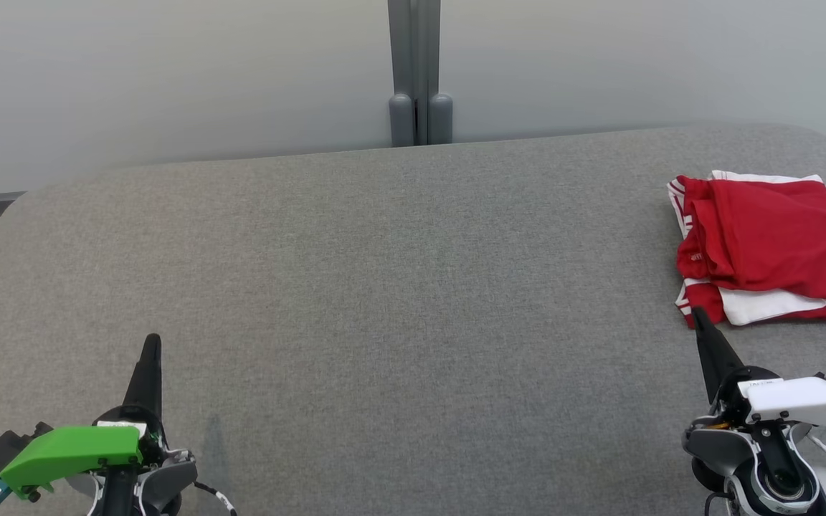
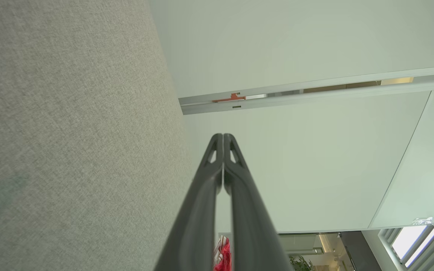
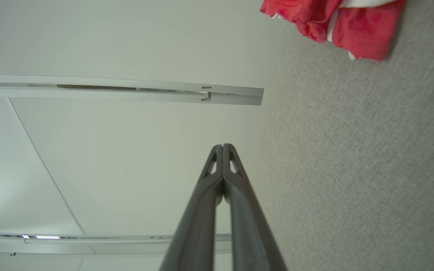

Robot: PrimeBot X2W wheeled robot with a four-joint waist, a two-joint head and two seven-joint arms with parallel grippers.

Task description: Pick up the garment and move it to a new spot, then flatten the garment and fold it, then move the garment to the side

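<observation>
Pointing forward, pinched closed: left gripper (image 1: pixel 153 344), right gripper (image 1: pixel 698 316).

folded red-and-white garment (image 1: pixel 771 247) lies at the grey surface's (image 1: pixel 384 287) right edge, just beyond the right gripper's (image 1: pixel 698 317) closed fingers (image 1: pixel 713 356).

no lettering can be read. small white print on the red garment (image 1: pixel 771 236), at the right edge of the head view, is too small to make out, as is a faint mark on the white cover (image 1: pixel 804 401) of the right gripper (image 1: pixel 697 313), lower right.
</observation>
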